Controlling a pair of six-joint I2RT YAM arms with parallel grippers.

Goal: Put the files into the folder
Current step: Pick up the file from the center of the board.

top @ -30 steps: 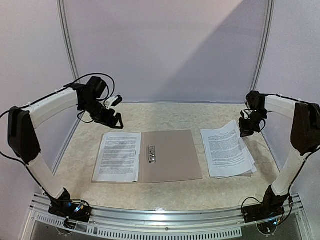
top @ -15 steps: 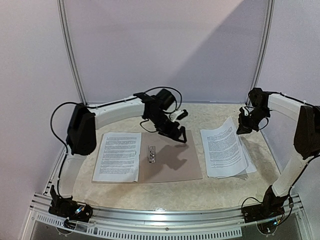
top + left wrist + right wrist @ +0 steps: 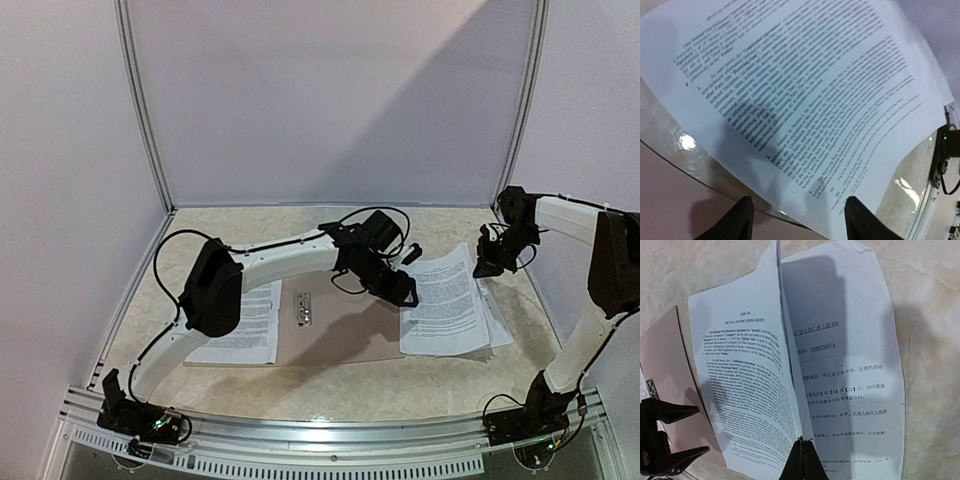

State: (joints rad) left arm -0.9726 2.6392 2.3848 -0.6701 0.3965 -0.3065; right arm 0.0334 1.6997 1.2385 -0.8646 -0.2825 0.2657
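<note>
The files (image 3: 447,312) are a stack of white printed sheets on the right of the table. My right gripper (image 3: 488,264) is shut on the far right edge of the top sheet (image 3: 747,390) and holds that side lifted off the sheets below (image 3: 850,370). My left gripper (image 3: 405,292) reaches across the brown folder (image 3: 340,335) to the top sheet's left edge. In the left wrist view its jaws (image 3: 799,202) stand open, and the raised sheet (image 3: 805,95) hangs just beyond the fingertips. The folder lies open, with a metal clip (image 3: 303,308) at its fold.
One printed sheet (image 3: 248,330) lies on the folder's left flap, partly hidden by the left arm. The left arm spans the table's middle above the folder. Walls close the back and both sides, and a metal rail (image 3: 330,432) runs along the near edge.
The left arm swung from the far left across the folder to the stack's left edge, its jaws narrowing a little. The right gripper kept the top sheet's right side raised.
</note>
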